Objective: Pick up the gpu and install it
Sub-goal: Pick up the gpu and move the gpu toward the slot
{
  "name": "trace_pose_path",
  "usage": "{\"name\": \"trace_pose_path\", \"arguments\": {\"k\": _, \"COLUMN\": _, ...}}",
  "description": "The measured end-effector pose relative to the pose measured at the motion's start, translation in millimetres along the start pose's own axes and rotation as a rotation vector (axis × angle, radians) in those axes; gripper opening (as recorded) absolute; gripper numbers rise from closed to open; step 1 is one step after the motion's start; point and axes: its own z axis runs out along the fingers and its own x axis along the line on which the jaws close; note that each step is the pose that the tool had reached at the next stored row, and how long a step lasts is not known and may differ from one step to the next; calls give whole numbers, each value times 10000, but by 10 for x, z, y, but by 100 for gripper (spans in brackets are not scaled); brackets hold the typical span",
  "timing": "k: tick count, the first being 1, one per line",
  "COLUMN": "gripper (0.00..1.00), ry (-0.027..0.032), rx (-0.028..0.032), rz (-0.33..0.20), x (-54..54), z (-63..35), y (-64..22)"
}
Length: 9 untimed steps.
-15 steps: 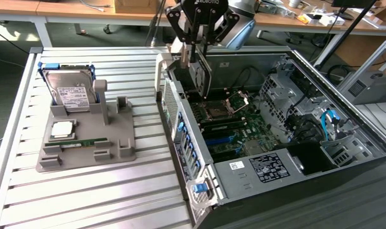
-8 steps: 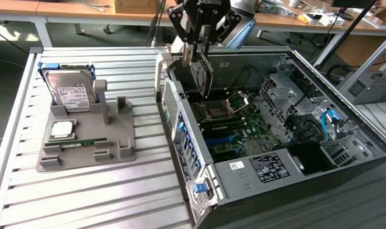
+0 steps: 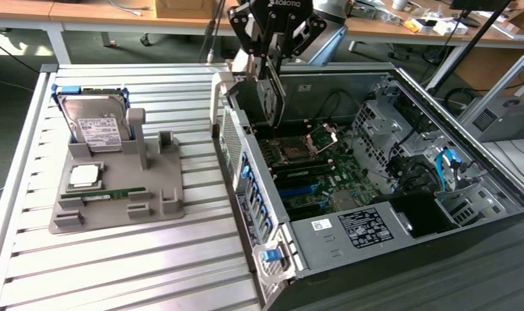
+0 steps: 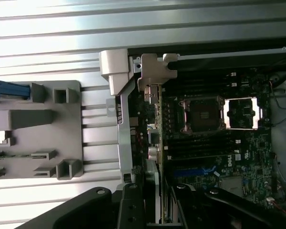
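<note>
Pincer [image 3: 271, 66] (half-closed) grips the gpu [image 3: 271, 103] upright over the open case [image 3: 244, 165] on slatted table [image 3: 114, 259].

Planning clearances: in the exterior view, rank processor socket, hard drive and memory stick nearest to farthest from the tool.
1. Processor socket, in the case near the tool.
2. Hard drive, upright, tray's far end.
3. Memory stick, flat, middle of the tray.

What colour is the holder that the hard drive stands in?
Grey. The holder carrying the hard drive shows best in the exterior view.
</note>
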Motion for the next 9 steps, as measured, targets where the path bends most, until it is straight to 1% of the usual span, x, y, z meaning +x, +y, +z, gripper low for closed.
{"name": "trace_pose_path", "arguments": {"k": 1, "gripper": 27, "ry": -1, "rx": -17, "rz": 1, "x": -7, "z": 2, "y": -4}}
{"name": "trace_pose_path", "arguments": {"k": 9, "gripper": 27, "ry": 0, "rx": -19, "rz": 0, "x": -100, "z": 9, "y": -12}}
